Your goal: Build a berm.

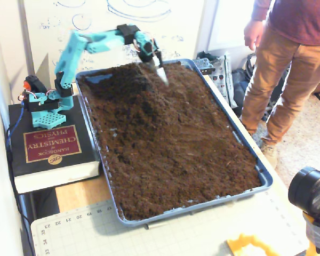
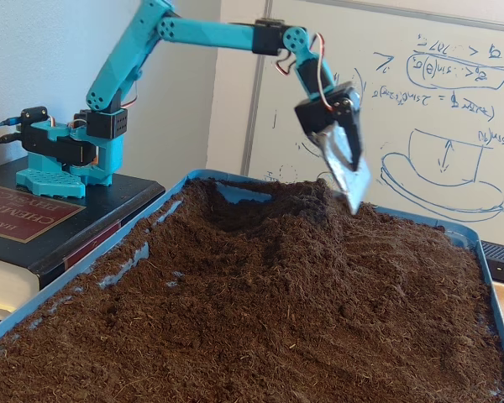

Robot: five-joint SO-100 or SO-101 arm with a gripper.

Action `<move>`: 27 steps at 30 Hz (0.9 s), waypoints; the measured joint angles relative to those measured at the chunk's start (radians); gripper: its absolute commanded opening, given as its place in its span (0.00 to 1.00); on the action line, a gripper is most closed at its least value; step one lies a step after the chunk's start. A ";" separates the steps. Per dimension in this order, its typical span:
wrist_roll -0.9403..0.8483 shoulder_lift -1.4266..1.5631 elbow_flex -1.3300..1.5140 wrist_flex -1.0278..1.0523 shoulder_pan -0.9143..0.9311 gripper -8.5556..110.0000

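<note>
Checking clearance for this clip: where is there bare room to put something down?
Free: the cutting mat in front of the tray, and the wood strip between book and mat. Crowded: soil fills the tray, the gripper hangs over the berm.

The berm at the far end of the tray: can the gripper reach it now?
Probably yes. The gripper hangs just above the berm, tip pointing down near its crest, and nothing stands between them in both fixed views.

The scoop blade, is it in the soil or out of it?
Out: the blade hangs above the berm, tip clear.
</note>
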 measured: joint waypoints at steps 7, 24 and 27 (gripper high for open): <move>-0.026 -0.278 -0.311 -0.086 -0.002 0.07; -0.135 -0.634 -0.480 -0.175 0.008 0.07; -0.135 -0.652 -0.489 -0.175 0.005 0.07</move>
